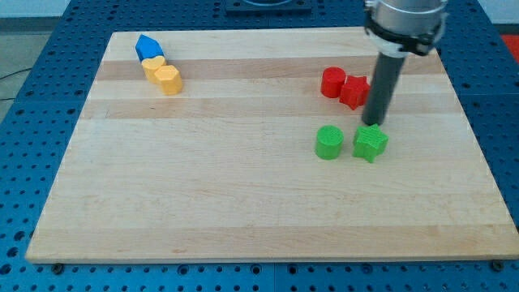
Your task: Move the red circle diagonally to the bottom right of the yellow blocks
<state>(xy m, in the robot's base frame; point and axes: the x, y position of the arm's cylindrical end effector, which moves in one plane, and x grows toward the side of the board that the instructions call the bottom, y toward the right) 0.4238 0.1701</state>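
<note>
The arm ends in a plain dark rod with no end effector on it, so nothing about opening or closing applies; my tip (372,123) sits on the wooden surface (243,195) toward the view's right. It stands just above the green star block (371,143) and just below the red star block (353,92), close to both, and whether it touches either cannot be told. The red circle (332,83) lies touching the red star block on that block's left side, up and to the left of my tip. A green circle (329,142) sits just to the left of the green star block, a small gap between them. Far across the surface, near the view's top left corner, two yellow blocks (163,76) lie pressed together in a slanted row, with a blue block (148,47) touching their upper left end. The red circle is well apart from that yellow pair.
</note>
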